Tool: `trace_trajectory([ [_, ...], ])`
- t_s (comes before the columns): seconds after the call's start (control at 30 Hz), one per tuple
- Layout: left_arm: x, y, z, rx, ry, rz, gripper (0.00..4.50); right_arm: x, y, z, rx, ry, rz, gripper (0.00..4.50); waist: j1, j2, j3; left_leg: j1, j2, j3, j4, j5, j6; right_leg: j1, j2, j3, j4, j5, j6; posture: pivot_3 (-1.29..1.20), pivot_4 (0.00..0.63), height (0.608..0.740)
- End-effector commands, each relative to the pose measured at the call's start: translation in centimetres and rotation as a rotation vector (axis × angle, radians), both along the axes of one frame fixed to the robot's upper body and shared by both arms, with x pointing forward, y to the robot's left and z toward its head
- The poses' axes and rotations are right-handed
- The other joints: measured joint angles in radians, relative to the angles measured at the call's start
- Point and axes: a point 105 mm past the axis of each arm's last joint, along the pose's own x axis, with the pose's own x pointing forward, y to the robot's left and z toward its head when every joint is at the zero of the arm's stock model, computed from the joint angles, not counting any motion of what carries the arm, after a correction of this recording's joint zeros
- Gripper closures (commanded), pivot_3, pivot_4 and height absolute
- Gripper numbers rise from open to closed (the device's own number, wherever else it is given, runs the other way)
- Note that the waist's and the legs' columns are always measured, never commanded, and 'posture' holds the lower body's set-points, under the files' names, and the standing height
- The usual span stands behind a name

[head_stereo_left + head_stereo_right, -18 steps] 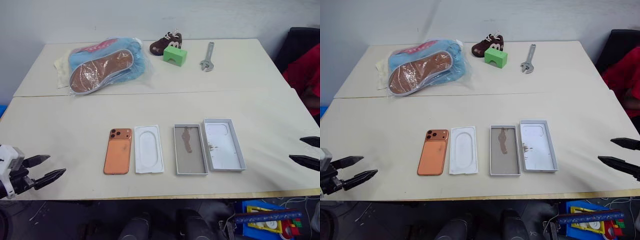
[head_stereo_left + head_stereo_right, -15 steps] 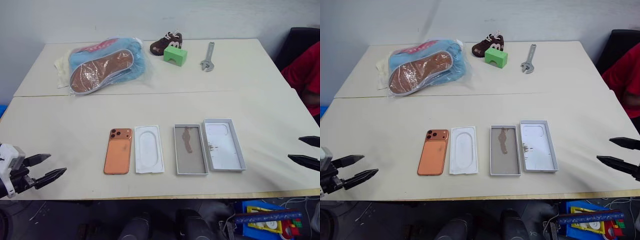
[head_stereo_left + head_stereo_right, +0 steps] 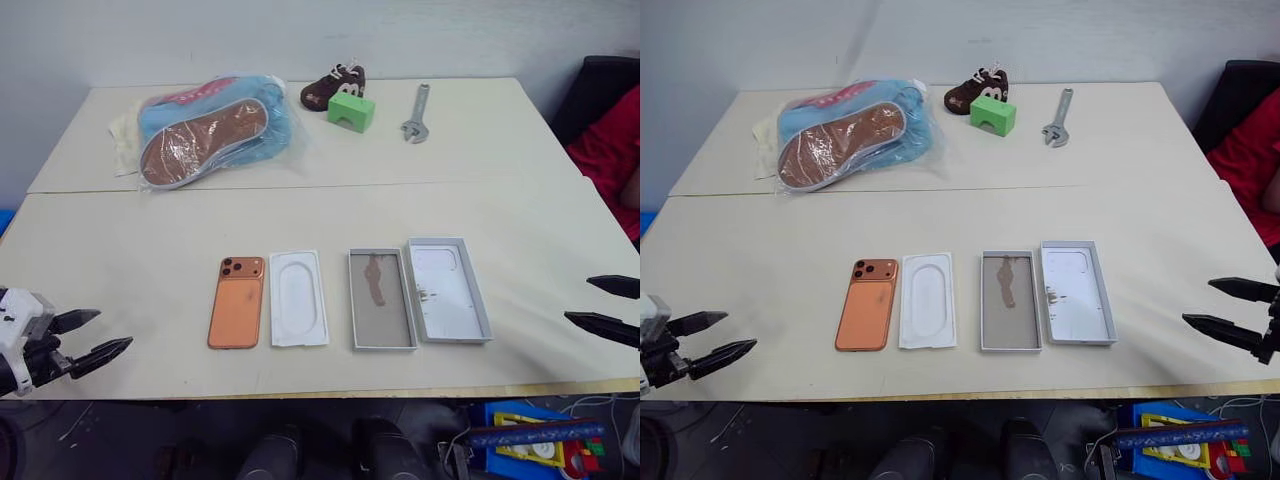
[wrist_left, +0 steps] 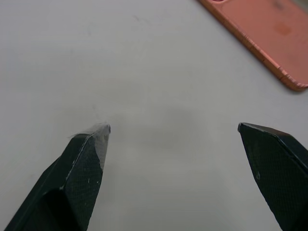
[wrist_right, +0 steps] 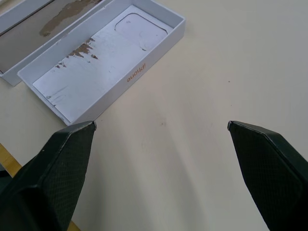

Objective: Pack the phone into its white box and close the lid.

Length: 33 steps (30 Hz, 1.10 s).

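Note:
The orange phone (image 3: 237,301) lies back up on the near table, its camera lenses at the far end. To its right lies the white box (image 3: 380,298), a grey-beige tray with a brown mark. The lid (image 3: 448,302) lies inside-up, touching the box's right side. My left gripper (image 3: 113,329) hovers open at the table's front left, well left of the phone (image 4: 262,33). My right gripper (image 3: 577,299) hangs open at the front right, a short way right of the lid (image 5: 106,53). Both hold nothing.
A white insert (image 3: 297,298) with an oval recess lies between phone and box. On the far table are bagged insoles (image 3: 205,125), a small brown shoe (image 3: 332,87), a green block (image 3: 350,110) and a wrench (image 3: 415,112). A red sleeve (image 3: 610,150) shows at the right edge.
My right gripper has edged slightly inward toward the lid. The left gripper and the things on the table have stayed put.

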Motion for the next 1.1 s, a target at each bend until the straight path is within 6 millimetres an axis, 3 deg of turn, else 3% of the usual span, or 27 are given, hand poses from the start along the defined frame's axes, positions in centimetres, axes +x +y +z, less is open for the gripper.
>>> trace_trajectory([
  [0.03,0.3,-0.3,0.0,0.017,-0.013,-0.003,0.00,0.5,-0.1,1.1,-0.025,-0.065,-0.019,0.01,0.000,0.000,0.000,0.000,0.000,0.000,0.000,0.000,0.000,0.000,0.000,0.000,0.000,0.000,0.000,0.00,0.150,0.740],
  [0.2,0.5,-0.9,0.2,-0.007,-0.013,-0.023,0.00,0.7,0.4,1.5,-0.039,-0.079,-0.013,0.01,-0.001,0.000,0.000,0.000,0.000,0.000,0.000,0.000,0.000,0.000,0.000,0.000,0.000,0.000,0.000,0.00,0.150,0.740],
  [0.3,1.1,-2.0,0.8,-0.070,-0.005,-0.048,0.00,0.8,1.8,1.7,-0.050,-0.097,0.028,0.01,0.000,0.000,0.000,0.000,0.000,0.000,0.000,0.000,0.000,0.000,0.000,0.000,0.001,0.000,0.000,0.00,0.150,0.740],
  [0.47,2.3,-7.4,2.5,-0.273,0.061,-0.213,0.00,0.8,7.2,3.0,-0.013,-0.132,0.191,0.01,0.002,0.000,0.000,0.000,0.000,0.000,0.002,0.000,0.000,0.000,0.000,0.000,0.002,0.000,0.000,0.00,0.150,0.740],
  [0.6,1.7,-11.9,1.8,-0.404,0.257,-0.344,0.00,0.0,12.3,3.5,0.025,-0.131,0.344,0.01,-0.001,0.000,0.000,-0.001,0.000,0.000,0.002,0.000,0.000,0.000,0.000,0.000,0.003,0.000,0.000,0.00,0.150,0.740],
  [0.8,2.1,-16.0,-0.5,-0.545,0.577,-0.323,0.00,-1.5,17.0,3.1,0.026,-0.165,0.528,0.01,0.000,-0.001,0.000,-0.001,0.000,0.000,0.004,0.000,0.000,-0.001,0.000,0.000,0.004,0.000,0.000,0.00,0.150,0.740],
  [0.93,3.8,-17.1,-1.1,-0.587,0.677,-0.270,0.00,-2.0,18.8,2.9,0.047,-0.176,0.585,0.01,0.004,-0.003,-0.001,-0.001,0.000,-0.001,0.008,0.000,0.000,0.000,0.001,-0.002,0.006,0.000,0.000,0.00,0.150,0.740],
  [1.1,4.5,-17.9,-1.0,-0.622,0.767,-0.263,1.21,-2.1,19.2,2.1,0.060,-0.168,0.573,0.00,0.000,-0.005,-0.001,-0.001,-0.001,-0.001,0.009,0.000,0.000,0.000,0.001,-0.002,0.007,0.000,0.000,0.00,0.150,0.740],
])
